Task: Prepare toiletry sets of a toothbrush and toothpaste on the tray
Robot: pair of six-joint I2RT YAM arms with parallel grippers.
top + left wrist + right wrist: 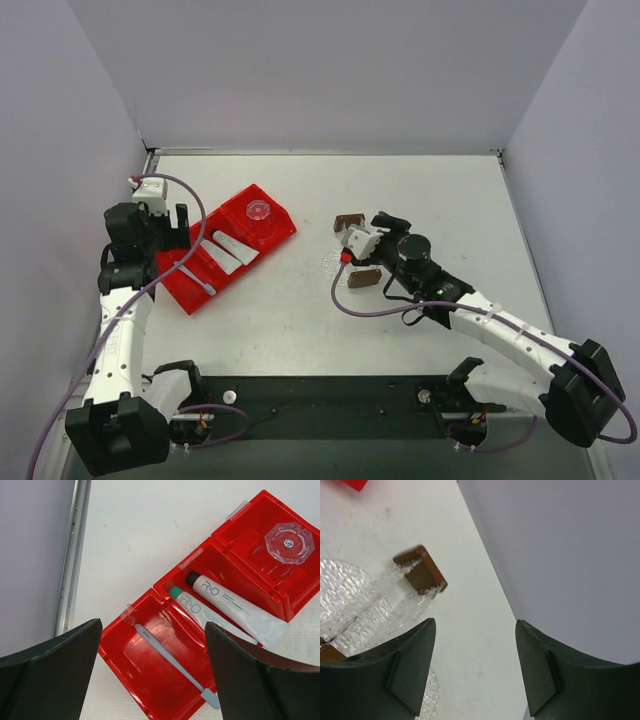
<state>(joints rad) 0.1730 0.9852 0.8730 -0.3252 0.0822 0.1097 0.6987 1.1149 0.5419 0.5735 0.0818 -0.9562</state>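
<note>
The pale blue toothbrush (172, 662) lies aslant in the near compartment of the red bin (150, 695). Two whitish toothpaste tubes lie side by side in the middle compartment, one with a black cap (235, 607) and one with a green cap (192, 607). My left gripper (152, 675) is open and empty above the toothbrush; it also shows in the top view (185, 228). The clear textured tray (340, 587) lies mid-table, faint in the top view (335, 262). My right gripper (475, 665) is open and empty over the tray.
A small clear rack with brown ends (420, 572) stands over the tray; its ends also show in the top view (348, 221). A clear faceted cap (289, 542) sits in the bin's far compartment. The table's left metal edge (72, 560) and wall are close to the bin.
</note>
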